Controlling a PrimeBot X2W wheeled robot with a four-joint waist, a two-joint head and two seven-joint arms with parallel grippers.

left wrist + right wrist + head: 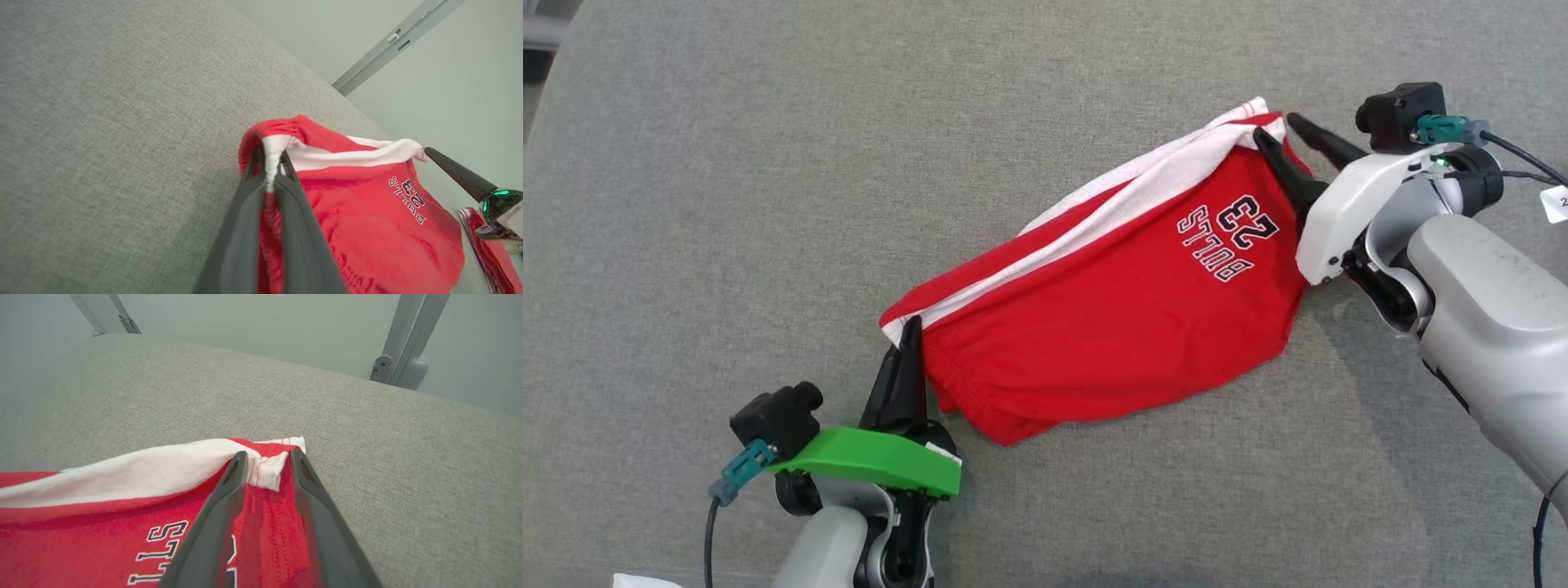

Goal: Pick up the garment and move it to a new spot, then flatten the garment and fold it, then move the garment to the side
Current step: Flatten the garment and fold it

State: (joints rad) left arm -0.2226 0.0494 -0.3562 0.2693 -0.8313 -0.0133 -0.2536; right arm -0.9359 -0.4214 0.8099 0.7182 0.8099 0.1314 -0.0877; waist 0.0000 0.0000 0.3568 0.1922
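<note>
At about seven o'clock in the head view, nearest the robot, the left gripper (908, 339) under its green housing (874, 461) points up with its fingers pressed together on the near-left corner of the garment (1111, 327); its own wrist view shows the two dark fingers (241, 228) pinching the gathered white edge. The garment, red shorts with a white band (1127, 192), lies loosely bunched on the grey fabric surface (768, 163), stretched from seven o'clock toward two o'clock, and its "BULLS 23" lettering (1229, 237) reads upside down near the far end. At two o'clock the right gripper (1276, 126) reaches in from the right with its fingers spread. The far white corner sits between them unclamped, as the right wrist view makes plain. Beyond the surface's far edge stand pale metal rails (408, 335) against a plain wall.
</note>
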